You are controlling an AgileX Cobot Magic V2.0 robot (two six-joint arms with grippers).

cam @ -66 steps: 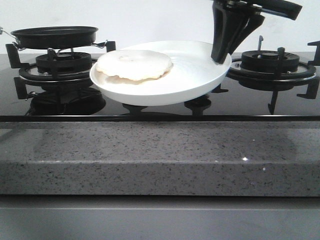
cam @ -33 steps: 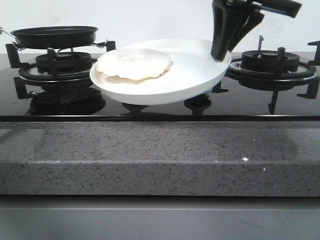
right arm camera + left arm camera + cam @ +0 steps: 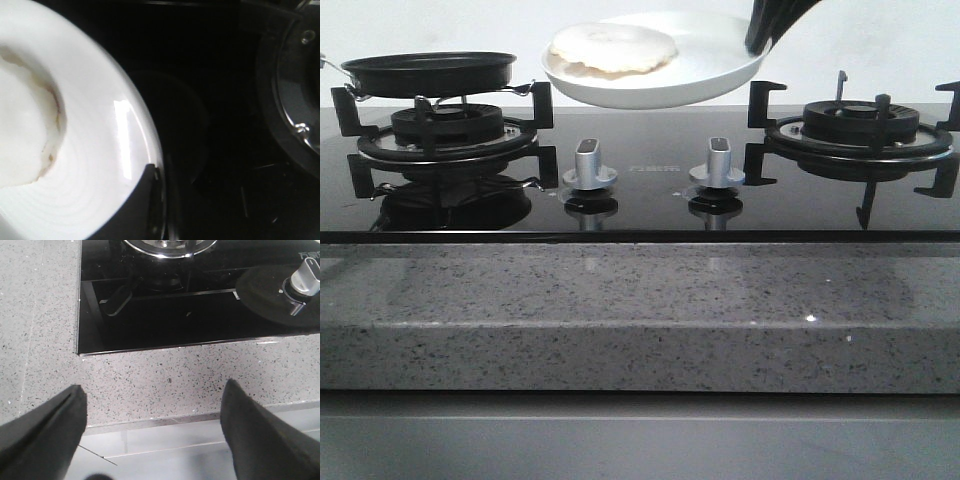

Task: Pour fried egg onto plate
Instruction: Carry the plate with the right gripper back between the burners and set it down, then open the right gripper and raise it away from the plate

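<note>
Fingers of the right gripper (image 3: 767,30) pinch the rim of the plate (image 3: 700,75), holding it aloft above the stove knobs (image 3: 588,165). Fried egg (image 3: 613,48) lies on the plate's far side from those fingers. Left gripper (image 3: 150,425) fingers spread wide, empty, over the countertop (image 3: 165,380).

A glossy white plate (image 3: 655,85), smooth like glazed ceramic, catches a bright streak of light on its rim. On it lies a matt, cream-white fried egg (image 3: 613,47) with a slightly rough, tan-stained edge. The hob (image 3: 640,195) is mirror-glossy black glass (it reflects the knobs), carrying matt black metal pan supports (image 3: 855,135) and two brushed silver metal knobs (image 3: 590,165). At nine o'clock sits a dull black frying pan (image 3: 430,72). The worktop (image 3: 640,320) is speckled grey stone, polished smooth.
</note>
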